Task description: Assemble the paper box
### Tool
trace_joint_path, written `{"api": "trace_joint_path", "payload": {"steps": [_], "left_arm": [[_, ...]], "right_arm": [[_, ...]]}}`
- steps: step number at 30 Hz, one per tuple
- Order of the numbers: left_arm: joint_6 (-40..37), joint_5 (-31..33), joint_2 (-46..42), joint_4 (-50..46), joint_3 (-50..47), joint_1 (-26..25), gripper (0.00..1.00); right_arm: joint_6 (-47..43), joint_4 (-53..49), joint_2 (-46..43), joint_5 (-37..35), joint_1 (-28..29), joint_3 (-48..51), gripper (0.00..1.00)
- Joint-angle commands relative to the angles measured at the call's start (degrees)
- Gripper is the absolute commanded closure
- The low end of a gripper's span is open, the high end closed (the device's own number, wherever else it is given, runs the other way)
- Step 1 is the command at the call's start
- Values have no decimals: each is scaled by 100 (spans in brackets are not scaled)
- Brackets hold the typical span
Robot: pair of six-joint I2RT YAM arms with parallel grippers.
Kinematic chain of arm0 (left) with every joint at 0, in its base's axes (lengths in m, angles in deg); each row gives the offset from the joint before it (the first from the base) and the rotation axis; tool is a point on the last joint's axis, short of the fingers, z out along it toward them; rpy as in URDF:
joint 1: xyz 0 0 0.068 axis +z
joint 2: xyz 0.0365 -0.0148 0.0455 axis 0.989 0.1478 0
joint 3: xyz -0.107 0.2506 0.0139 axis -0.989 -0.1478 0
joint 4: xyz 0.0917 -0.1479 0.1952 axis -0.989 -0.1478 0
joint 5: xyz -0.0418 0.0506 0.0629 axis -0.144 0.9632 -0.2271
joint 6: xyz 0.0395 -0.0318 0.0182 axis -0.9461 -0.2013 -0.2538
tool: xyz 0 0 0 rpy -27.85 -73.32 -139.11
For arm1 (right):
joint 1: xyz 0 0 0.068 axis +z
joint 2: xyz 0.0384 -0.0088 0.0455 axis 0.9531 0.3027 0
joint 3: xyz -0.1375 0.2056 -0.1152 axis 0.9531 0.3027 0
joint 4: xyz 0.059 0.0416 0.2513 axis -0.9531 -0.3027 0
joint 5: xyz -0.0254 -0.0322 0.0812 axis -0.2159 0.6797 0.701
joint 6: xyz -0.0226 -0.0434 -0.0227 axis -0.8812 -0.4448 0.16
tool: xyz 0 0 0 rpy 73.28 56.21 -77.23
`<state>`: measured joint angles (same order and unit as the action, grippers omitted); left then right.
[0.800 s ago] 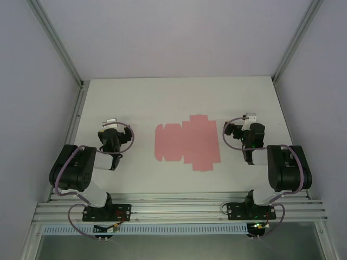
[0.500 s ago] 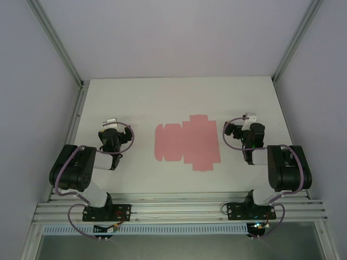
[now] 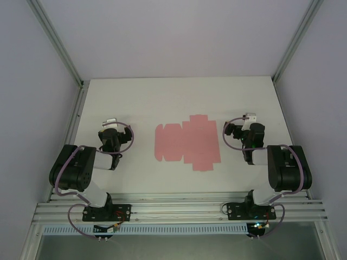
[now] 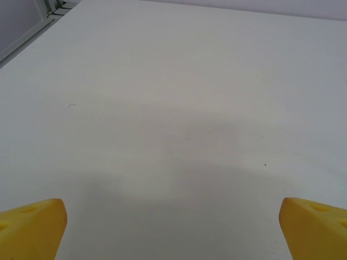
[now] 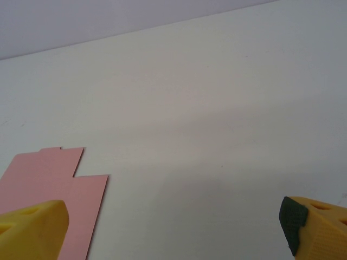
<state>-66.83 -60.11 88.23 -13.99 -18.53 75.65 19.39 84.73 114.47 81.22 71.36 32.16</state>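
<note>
As seen from its own wrist cam, the left gripper [image 4: 173, 230] stands spread wide and empty. Its two yellow fingertips [image 4: 31, 227] are blunt wedges w/ a matte plastic look, sitting at opposite lower corners, w/ bare white table [image 4: 173, 81] btwn them. The right gripper [image 5: 173, 227] is spread just as wide, also holding nothing. It has the same yellow wedges, and the right-hand one carries a dark, finely ribbed pad [image 5: 291, 222] on its inner face.

Ahead & left of that gripper lies the paper box [image 3: 187, 142], a flat die-cut sheet of thin pink card. It is smooth, w/ stepped edges, notched flaps and faint crease lines. From above it lies at approx. mid-table btwn the two grippers, apart from both and nearer the right one. The tabletop is matte white w/ a few tiny specks. Ribbed aluminium rails [image 3: 179, 208] run along its near edge.
</note>
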Motion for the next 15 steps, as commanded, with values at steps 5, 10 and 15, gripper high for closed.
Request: {"api": "trace_joint_path", "payload": {"steps": [5, 10, 15], "left_arm": [[814, -166, -1643, -3662, 1420, 49, 0], [2310, -1919, -2301, -5055, 1759, 5, 0], [2884, -2971, -1947, -6358, 2205, -252, 0]], "right_arm": [[964, -4562, -1267, -27, 135, -1877, 12], [1733, -6929, -947, 205, 1261, -2998, 21], [2274, -7534, 84, 341, 2079, -3516, 26]]}}
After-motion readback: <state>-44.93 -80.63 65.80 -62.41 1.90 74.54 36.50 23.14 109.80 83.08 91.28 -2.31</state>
